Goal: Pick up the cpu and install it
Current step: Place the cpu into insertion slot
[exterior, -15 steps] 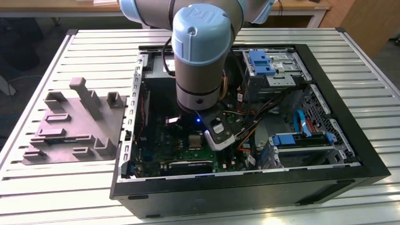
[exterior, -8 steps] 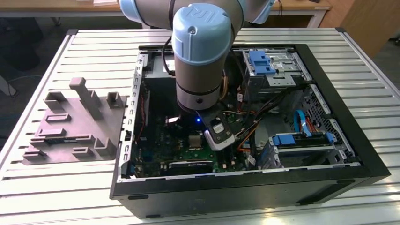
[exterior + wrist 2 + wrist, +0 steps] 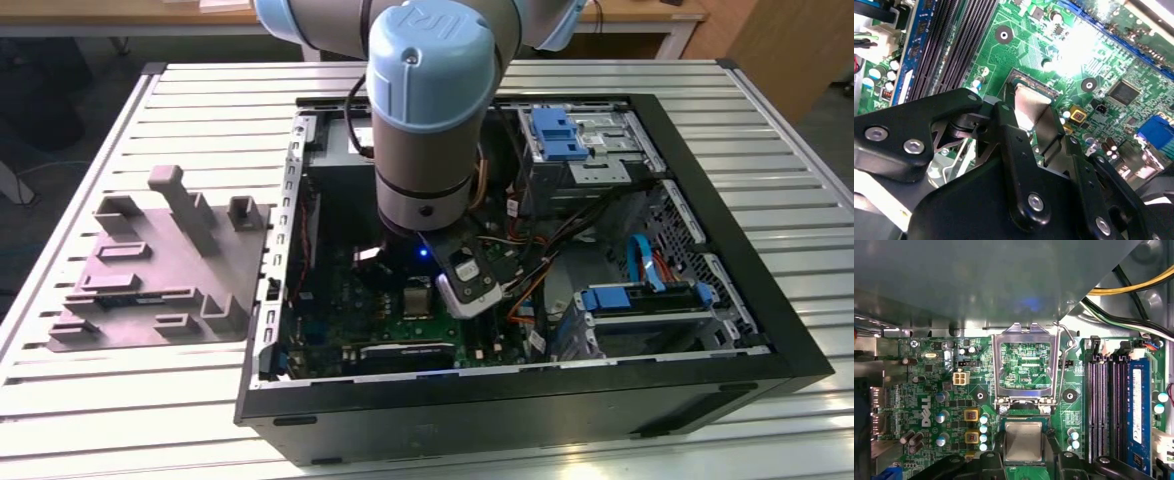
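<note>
The cpu [image 3: 1023,440] is a small square chip with a silvery top, lying flat within the dark socket frame [image 3: 999,432] of the green circuit board [image 3: 929,390]. My gripper [image 3: 1023,456] straddles it, one black finger [image 3: 1006,127] against each side, shut on the chip. In the second wrist view the cpu [image 3: 1030,105] shows between those fingers at the socket's rim. The socket's metal load plate [image 3: 1024,337] stands swung open beyond the chip. In the exterior view the arm's wrist [image 3: 424,200] reaches down into the open computer case over the socket [image 3: 418,300].
Memory slots [image 3: 1104,405] and a blue module [image 3: 1140,415] run beside the socket. Yellow and black cables [image 3: 1134,287] hang near the case wall. Drive cages with blue latches [image 3: 558,135] fill the case's far side. A grey moulded holder [image 3: 160,270] sits on the slatted table at the exterior view's left.
</note>
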### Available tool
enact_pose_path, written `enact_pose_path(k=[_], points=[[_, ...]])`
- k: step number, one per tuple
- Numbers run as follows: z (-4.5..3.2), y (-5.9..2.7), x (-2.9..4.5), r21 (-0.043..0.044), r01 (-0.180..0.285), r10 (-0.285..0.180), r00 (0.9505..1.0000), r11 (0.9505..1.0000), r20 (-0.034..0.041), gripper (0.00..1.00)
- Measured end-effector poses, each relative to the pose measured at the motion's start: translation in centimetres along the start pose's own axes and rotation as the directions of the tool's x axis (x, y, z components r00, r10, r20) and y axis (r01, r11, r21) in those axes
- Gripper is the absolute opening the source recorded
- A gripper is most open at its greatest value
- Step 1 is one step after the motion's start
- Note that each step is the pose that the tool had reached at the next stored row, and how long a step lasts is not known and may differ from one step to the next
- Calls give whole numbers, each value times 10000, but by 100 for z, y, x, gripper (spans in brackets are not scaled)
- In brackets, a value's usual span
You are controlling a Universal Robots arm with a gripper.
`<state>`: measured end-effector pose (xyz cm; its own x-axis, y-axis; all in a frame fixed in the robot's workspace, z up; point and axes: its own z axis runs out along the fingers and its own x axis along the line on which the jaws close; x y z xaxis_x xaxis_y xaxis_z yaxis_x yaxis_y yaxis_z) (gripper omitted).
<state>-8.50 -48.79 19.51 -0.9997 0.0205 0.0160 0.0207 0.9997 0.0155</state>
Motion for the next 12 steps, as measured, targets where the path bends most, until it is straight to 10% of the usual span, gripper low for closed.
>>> enact_pose_path(k=[12], points=[[9, -1, -3, 2, 62, -62, 10000, 10000, -1, 44]])
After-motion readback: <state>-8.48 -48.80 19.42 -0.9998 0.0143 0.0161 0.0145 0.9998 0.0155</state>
